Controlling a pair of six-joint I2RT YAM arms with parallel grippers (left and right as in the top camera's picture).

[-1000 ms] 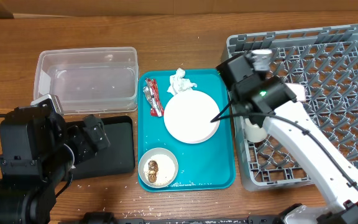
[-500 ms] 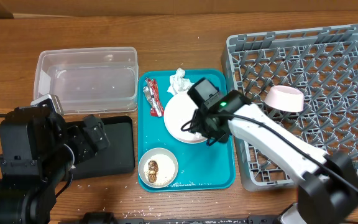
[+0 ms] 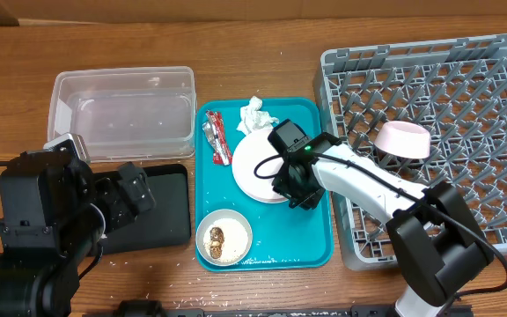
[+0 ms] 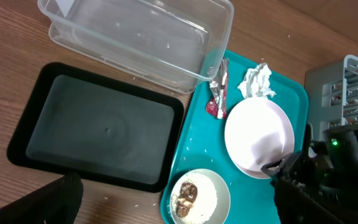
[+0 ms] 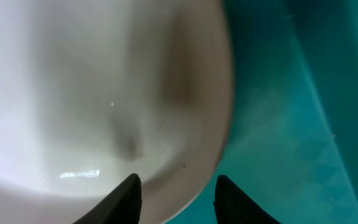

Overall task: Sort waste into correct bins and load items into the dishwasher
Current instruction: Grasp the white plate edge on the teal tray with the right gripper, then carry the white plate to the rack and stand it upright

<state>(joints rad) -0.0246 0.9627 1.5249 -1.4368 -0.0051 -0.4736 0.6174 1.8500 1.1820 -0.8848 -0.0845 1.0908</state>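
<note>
My right gripper is open, its fingers on either side of the right rim of the large whitish plate, which lies on the teal tray. The white tissue and the red-and-silver wrapper lie at the tray's back. The small white bowl with brown scraps and crumbs sits at its front. The pink bowl stands in the grey rack. The white cup is hidden. My left gripper is open and empty over the black tray.
The clear tub stands empty at the back left, just behind the black tray. The rack's upright pegs rise to the right of the teal tray. My right arm stretches across the rack's left wall.
My right arm has swung left from over the rack to the teal tray and come down at the plate's right rim. The pink bowl stays in the rack. The left arm has not moved.
</note>
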